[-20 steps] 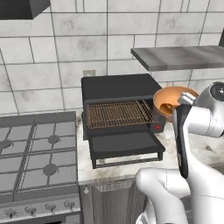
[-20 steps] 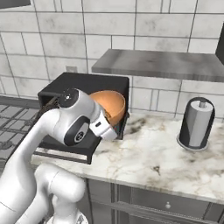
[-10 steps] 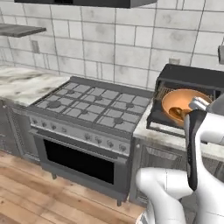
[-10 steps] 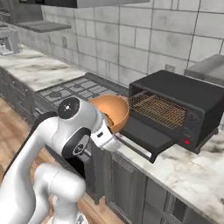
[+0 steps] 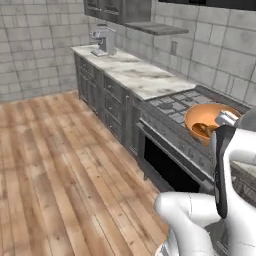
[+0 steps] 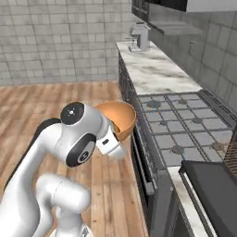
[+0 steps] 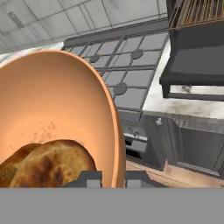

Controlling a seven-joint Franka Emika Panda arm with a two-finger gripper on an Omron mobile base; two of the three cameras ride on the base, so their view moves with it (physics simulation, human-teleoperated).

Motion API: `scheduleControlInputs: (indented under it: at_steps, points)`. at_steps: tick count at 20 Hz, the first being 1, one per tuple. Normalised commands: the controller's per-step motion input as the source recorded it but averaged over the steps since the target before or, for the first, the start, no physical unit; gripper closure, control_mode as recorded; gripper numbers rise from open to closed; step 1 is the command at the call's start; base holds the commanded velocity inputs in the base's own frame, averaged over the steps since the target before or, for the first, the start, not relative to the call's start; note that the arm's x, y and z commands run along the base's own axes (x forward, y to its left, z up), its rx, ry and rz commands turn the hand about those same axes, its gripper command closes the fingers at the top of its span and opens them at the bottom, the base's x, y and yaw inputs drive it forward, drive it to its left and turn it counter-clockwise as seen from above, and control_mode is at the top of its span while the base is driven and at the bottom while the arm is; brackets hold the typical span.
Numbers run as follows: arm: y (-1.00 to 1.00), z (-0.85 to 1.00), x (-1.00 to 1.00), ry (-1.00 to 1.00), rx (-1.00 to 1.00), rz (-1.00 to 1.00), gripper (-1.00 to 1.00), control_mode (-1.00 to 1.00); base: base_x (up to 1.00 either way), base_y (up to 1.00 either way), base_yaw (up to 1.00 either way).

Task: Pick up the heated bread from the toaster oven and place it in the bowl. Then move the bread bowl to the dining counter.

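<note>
The glossy orange-brown bowl [image 7: 57,100] hangs in the air in front of the stove, tilted, with the golden-brown bread [image 7: 48,164] lying in its low side. My gripper [image 7: 113,178] is shut on the bowl's rim, one finger on each side of the wall. From the base the bowl [image 5: 209,119] [image 6: 119,115] sits at the end of my bent arm, with the gripper [image 6: 115,139] under its edge. The black toaster oven [image 7: 197,48] stands with its door dropped open and its coppery rack bare; its door [image 6: 213,194] reaches the lower right corner. The dining counter is out of view.
A gas stove [image 6: 185,129] [image 5: 175,107] lies beside the bowl, its oven front below. Past it a marble counter [image 5: 135,75] runs along the tiled wall to a grey coffee machine [image 5: 102,40]. Wood floor [image 5: 55,150] spreads wide to the left.
The whole picture has swung as the base turned left: the oven slid away to the right and the stove, long counter and floor came in. The bowl stays held.
</note>
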Motion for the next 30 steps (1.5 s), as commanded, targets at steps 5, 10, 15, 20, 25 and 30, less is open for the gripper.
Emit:
scheduleControlInputs:
  at_steps: [5,10,15,20,25,30]
  points:
    - [0.0,0.0,0.0,0.0,0.0,0.0,1.0,1.0,0.0,0.47,0.87]
    - [0.0,0.0,0.0,0.0,0.0,0.0,1.0,1.0,0.0,0.63,0.8]
    - [0.0,0.0,0.0,0.0,0.0,0.0,1.0,1.0,0.57,0.31,0.68]
    - [0.0,0.0,0.0,0.0,0.0,0.0,1.0,1.0,1.0,0.01,0.33]
    - [0.0,0.0,0.0,0.0,0.0,0.0,1.0,1.0,1.0,0.0,0.2]
    - [0.0,0.0,0.0,0.0,0.0,0.0,1.0,1.0,1.0,-0.18,0.21]
